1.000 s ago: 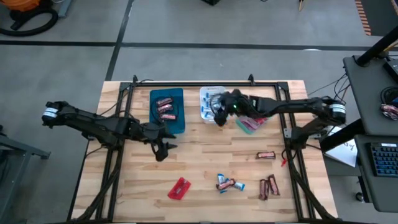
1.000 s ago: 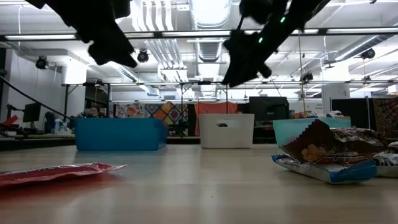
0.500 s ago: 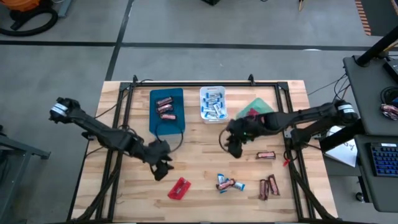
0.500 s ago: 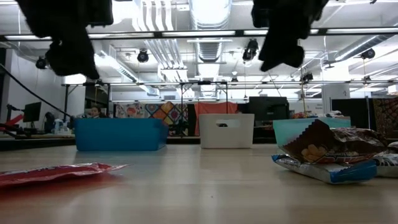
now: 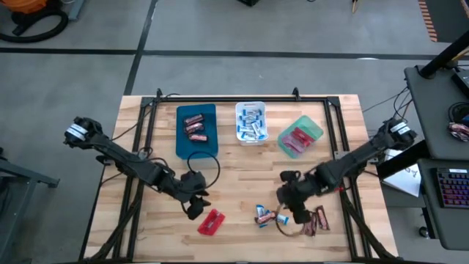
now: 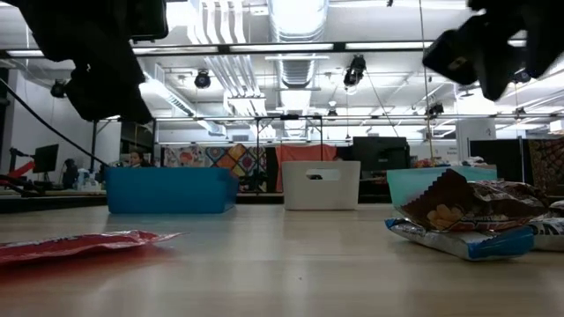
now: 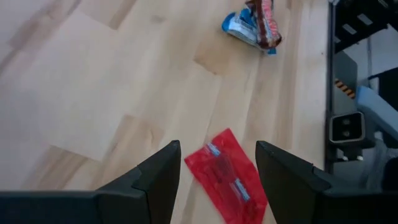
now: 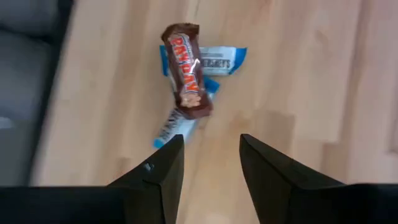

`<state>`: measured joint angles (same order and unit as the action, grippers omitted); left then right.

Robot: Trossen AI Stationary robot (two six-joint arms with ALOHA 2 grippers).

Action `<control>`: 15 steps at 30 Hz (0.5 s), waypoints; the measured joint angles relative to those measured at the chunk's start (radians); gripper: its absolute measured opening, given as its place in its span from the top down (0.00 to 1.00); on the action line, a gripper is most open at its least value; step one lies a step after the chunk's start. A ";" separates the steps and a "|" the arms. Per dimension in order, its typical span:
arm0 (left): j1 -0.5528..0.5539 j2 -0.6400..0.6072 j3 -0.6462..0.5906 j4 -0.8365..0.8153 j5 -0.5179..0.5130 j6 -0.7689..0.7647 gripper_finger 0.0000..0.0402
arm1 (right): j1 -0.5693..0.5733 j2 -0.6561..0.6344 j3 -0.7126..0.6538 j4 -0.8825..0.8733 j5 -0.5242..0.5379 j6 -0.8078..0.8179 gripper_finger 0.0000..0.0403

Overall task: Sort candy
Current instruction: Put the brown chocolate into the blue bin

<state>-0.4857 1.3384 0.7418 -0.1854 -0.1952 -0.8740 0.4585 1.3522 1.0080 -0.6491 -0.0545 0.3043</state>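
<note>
Your left claw [image 5: 196, 209] hangs partly open and empty just over the red packet [image 5: 211, 221], which shows between its fingers in the wrist view. Your right claw [image 5: 287, 209] is partly open, holding nothing, just beside the brown bar [image 8: 186, 79] lying across two blue-and-white bars [image 8: 214, 60]. Two more brown bars [image 5: 316, 220] wait just beyond it on the tabletop [image 5: 242, 176]. Farther off, the blue tray [image 5: 185, 143], white tray [image 5: 250, 122] and green tray [image 5: 314, 129] already hold sorted candy, so you look past halfway.
</note>
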 joint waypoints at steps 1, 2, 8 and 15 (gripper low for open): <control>0.000 -0.003 0.000 -0.005 -0.008 0.004 0.52 | 0.022 0.014 0.000 0.008 0.048 -0.010 0.62; 0.000 -0.005 0.000 -0.006 -0.014 0.008 0.52 | 0.038 0.026 0.000 0.017 0.087 -0.015 0.61; 0.000 -0.010 0.021 -0.044 -0.017 0.020 0.52 | 0.067 0.103 0.000 0.063 0.126 0.058 0.52; 0.000 -0.011 0.050 -0.069 -0.024 0.081 0.52 | 0.070 0.188 0.000 0.137 0.126 0.062 0.50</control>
<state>-0.4854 1.3270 0.7915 -0.2541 -0.2192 -0.7925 0.5282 1.5404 1.0080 -0.5118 0.0719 0.3660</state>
